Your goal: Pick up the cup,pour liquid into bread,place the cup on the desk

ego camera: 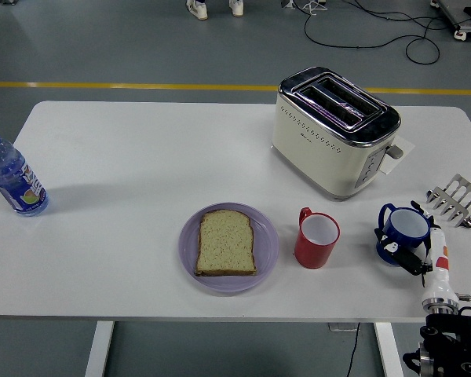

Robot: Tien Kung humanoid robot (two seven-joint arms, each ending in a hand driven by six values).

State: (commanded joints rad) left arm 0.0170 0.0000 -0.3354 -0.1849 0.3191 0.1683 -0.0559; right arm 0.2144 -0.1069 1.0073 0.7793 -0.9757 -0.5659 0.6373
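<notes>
A blue one-handled cup (407, 226) stands at the table's right front, tipped slightly. My right hand (402, 254) reaches in from the lower right corner, its black fingers curled around the cup's near side. A slice of bread (226, 242) lies flat on a purple plate (268, 250) at the front middle. Between the plate and the blue cup, an empty red mug (318, 239) stands upright. My left arm does not show.
A cream toaster (334, 132) stands behind the mugs, with a slip of paper (400, 150) at its right. A metal rack (456, 200) lies at the right edge. A water bottle (12, 177) stands at the far left. A person's shoes (198, 8) show at the top.
</notes>
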